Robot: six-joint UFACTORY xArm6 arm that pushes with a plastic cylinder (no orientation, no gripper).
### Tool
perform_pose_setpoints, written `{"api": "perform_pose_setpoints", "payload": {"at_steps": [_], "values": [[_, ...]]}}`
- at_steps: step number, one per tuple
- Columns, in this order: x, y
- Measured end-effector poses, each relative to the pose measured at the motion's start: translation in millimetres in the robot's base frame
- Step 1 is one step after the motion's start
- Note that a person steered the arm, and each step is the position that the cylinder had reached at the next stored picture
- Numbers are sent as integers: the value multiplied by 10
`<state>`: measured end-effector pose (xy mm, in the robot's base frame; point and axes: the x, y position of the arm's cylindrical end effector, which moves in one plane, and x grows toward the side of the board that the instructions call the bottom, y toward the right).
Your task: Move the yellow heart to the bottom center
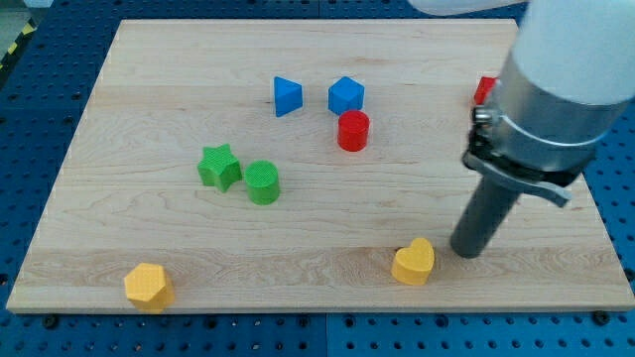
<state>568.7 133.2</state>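
Note:
The yellow heart (pixel 414 263) lies on the wooden board (pixel 149 149) near its bottom edge, right of centre. My tip (pixel 466 252) rests on the board just to the heart's right, with a small gap between them. The dark rod rises from there to the large grey arm body at the view's upper right.
A yellow hexagon block (pixel 148 286) sits at the bottom left corner. A green star (pixel 219 167) and a green cylinder (pixel 263 182) sit left of centre. A blue triangle (pixel 287 95), a blue cube (pixel 345 95) and a red cylinder (pixel 352 130) sit upper middle. A red block (pixel 484 90) is partly hidden by the arm.

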Motion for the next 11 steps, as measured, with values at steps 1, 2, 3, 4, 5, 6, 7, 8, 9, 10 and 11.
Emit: {"api": "perform_pose_setpoints", "payload": {"at_steps": [1,2,3,4,5,6,7,8,9,10,11], "values": [[124,-355],[318,-558],[318,-560],[445,-556],[502,-558],[502,-559],[502,-572],[502,-598],[502,-685],[502,-804],[502,-930]]}}
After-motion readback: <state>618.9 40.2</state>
